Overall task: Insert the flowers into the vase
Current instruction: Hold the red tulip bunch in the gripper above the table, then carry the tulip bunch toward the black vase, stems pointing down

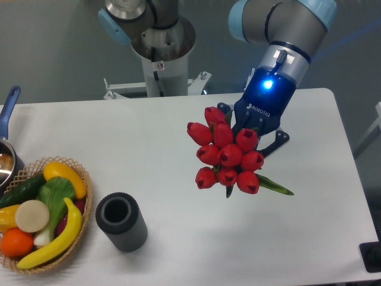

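Note:
A bunch of glossy red tulip flowers (pixel 226 154) with a green leaf hangs above the table's right-centre, buds turned towards the camera. My gripper (pixel 250 132) is behind the buds, shut on the stems; its fingertips are mostly hidden by the flowers. The vase (pixel 121 221), a short dark grey ribbed cylinder with a round open mouth, stands upright near the table's front left, well to the left of and below the flowers in the image.
A woven basket (pixel 76 244) of plastic fruit and vegetables sits at the front left, close to the vase. A pot with a blue handle (pixel 8 113) is at the left edge. The arm's base (pixel 162 53) stands behind the table.

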Robot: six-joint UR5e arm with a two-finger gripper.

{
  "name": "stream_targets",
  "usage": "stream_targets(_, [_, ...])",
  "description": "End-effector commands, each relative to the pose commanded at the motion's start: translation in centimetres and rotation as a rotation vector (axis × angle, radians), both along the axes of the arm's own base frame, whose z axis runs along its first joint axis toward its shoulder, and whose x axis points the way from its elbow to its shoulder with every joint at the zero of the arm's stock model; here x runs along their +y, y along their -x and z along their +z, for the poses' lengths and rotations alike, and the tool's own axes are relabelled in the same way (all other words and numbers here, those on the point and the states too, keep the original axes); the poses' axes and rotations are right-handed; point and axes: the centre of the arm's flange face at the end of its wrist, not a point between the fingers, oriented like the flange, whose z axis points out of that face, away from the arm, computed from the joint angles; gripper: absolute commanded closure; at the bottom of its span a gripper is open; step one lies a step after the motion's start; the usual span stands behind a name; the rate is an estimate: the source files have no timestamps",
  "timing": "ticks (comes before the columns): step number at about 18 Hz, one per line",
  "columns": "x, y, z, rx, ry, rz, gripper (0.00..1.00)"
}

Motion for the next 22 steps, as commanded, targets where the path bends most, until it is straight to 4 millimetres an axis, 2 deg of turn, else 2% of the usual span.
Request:
stream_targets(7, [0.2, -0.2, -0.5, -0.011, 0.004, -0.004, 0.61])
stream_targets(14, [1.3, -0.7, -0.6, -0.01, 0.003, -0.025, 0.61])
stream_targets(16, [1.7, -0.7, 0.0, 0.004, -0.026, -0.042, 0.61])
stream_targets(22, [2.7, -1.4, 0.2, -0.062, -0.188, -0.151, 0.61])
